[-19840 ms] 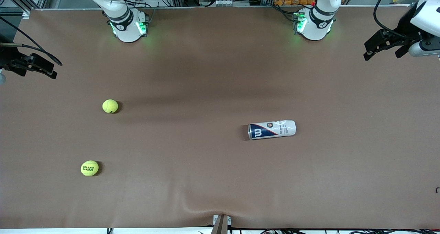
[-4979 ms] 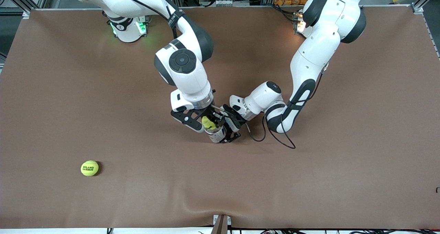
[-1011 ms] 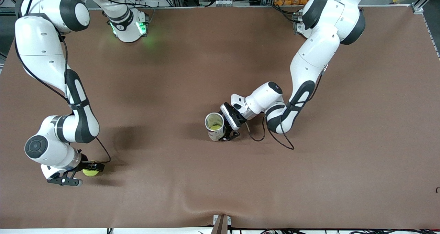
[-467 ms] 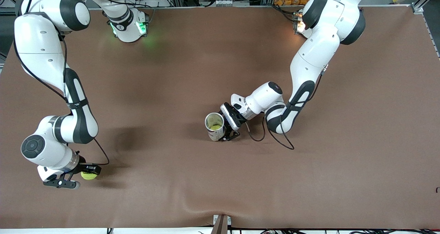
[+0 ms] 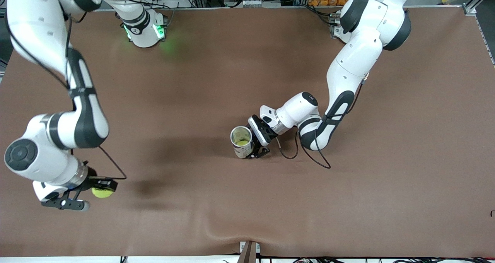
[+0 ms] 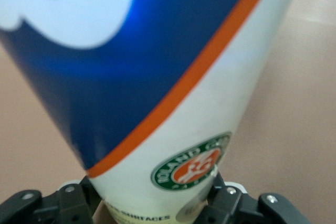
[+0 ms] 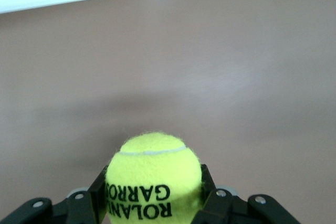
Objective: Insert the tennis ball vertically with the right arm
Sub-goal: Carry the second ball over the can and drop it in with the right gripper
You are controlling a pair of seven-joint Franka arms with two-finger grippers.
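Brown mat point(image 5: 247, 69) covered the whole table, with a wrinkle at the edge nearest the front camera.

Right arm point(image 5: 58, 100) came down from its base along the right arm's end of the table, elbow bent, wrist low near the front edge. Left arm point(image 5: 348, 62) reached from its base toward mid-table, forearm lying low over the mat.

Can point(image 5: 242, 142) stood upright at mid-table, open top up, with a yellow-green ball point(image 5: 242, 142) visible inside. Left wrist view showed the can's point(image 6: 157, 77) blue, orange and white label filling most of the frame, with a round green logo near the fingers.

Left gripper point(image 5: 256, 142) was clamped on the can's side, well below the rim; in its wrist view the black fingers point(image 6: 226, 205) sat against the can wall on both sides.

Right gripper point(image 5: 93, 191) had its jaws closed on a second ball point(image 5: 102, 192), over the mat toward the right arm's end, well apart from the can. Shadow on the mat lay offset from the ball, so it looked lifted off the surface. Right wrist view had the ball point(image 7: 154, 182) pinched between the fingers point(image 7: 210, 203), black "ROLAND GARROS" print showing upside down, bare mat past it.
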